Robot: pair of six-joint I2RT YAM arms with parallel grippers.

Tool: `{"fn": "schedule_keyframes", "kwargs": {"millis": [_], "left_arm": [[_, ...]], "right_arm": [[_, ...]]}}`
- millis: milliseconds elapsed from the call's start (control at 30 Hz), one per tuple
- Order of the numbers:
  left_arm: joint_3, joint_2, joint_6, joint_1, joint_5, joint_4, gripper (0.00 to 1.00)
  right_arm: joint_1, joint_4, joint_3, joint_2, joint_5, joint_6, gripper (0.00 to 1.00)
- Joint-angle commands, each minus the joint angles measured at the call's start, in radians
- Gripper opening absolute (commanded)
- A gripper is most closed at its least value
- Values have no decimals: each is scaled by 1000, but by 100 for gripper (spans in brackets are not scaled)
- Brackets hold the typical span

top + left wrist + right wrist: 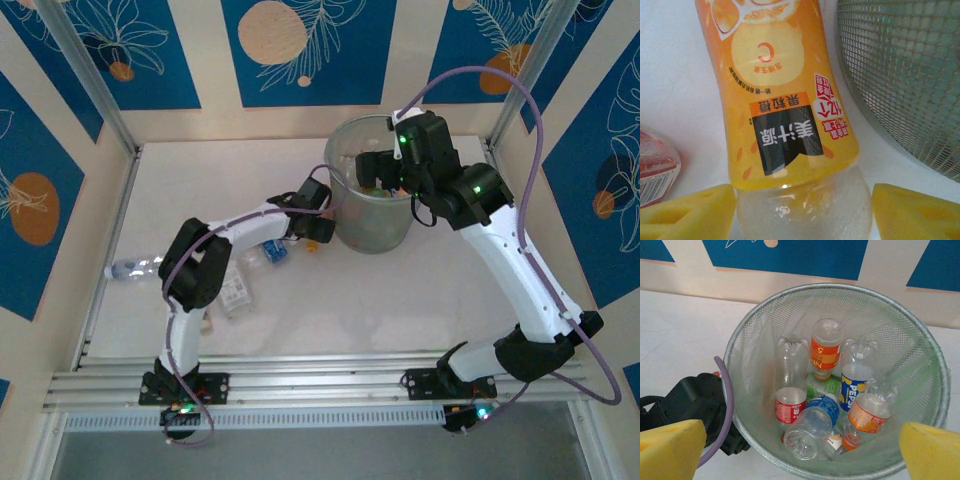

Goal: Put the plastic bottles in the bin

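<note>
The bin (365, 232), a round basket with a fine mesh wall, stood at the far side of the counter (400, 300), a little right of centre. The right end effector (380, 172) hung over its mouth. Its yellow pads (670, 452) were spread wide apart, with nothing between them. Inside the bin lay a heap of plastic bottles (825, 390) with red, orange, blue and green labels, among them a Pepsi bottle (854, 387).

The left end effector (318, 228) was low over the counter, just beside the bin's left side. An orange-labelled bottle (785, 100) lay on the counter with its clear end in the gap between the fingers (912, 212). The bin's mesh was close on one side of it. The pads sat right at either side of the bottle. Whether they were clamped on it or only flanking it could not be told. A red-labelled bottle (655, 170) lay just beside it.

More bottles lay loose toward the left edge of the counter. A clear bottle (135, 267) lay at the edge itself, and a blue-labelled bottle (275, 252) lay near the left arm.
</note>
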Motion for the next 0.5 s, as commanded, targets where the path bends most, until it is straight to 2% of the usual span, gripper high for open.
{"fn": "schedule_keyframes", "kwargs": {"millis": [0,267,467], "left_arm": [[12,29,3,9,-4,-37,74],[15,59,-14,20,-9,-22,72],[4,57,-25,24,-12,-15,60]], "right_arm": [[1,41,-17,-36,17,10,99],[3,53,-25,-36,12,6,99],[3,57,-30,-39,18,5,99]]}}
